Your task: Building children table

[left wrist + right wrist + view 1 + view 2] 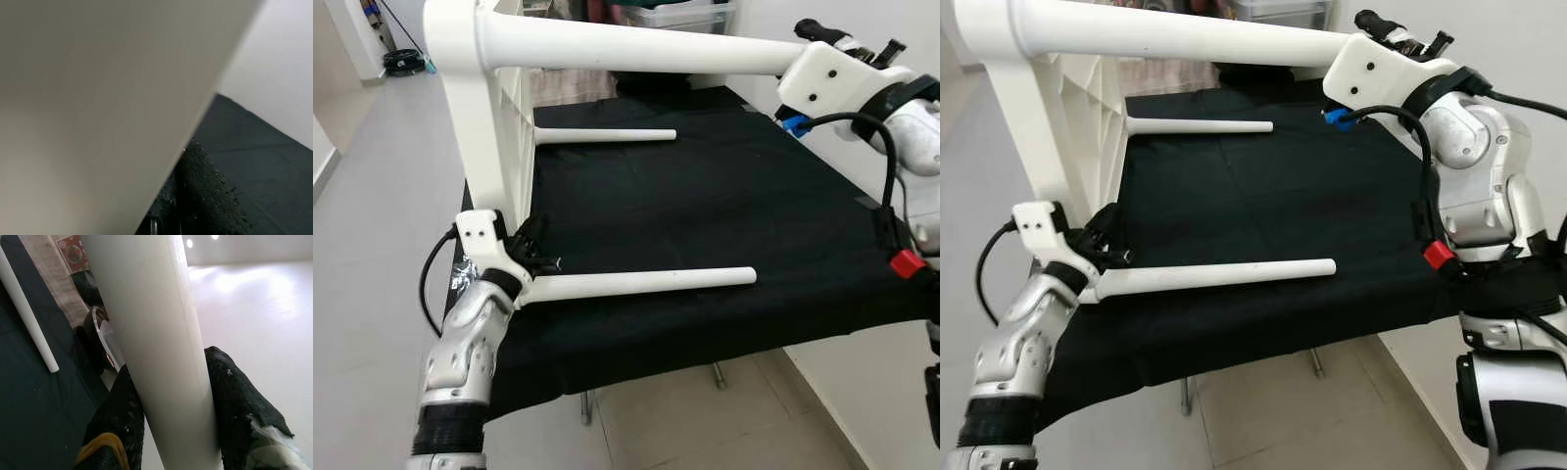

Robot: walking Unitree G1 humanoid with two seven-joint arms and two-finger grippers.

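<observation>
The near leg [636, 284] has the left gripper beside its left end, at the table top's edge; the raised top leg [636, 49], lying left-to-right, is gripped by the right gripper [168, 396] above the black table [724, 196].

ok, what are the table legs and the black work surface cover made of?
Table legs: smooth, matte white, seamless and evenly coloured; probably moulded plastic, possibly painted wood. Cover: black fabric, shown by faint creases and its draping front edge. The right tool is clamped on one leg.
</observation>
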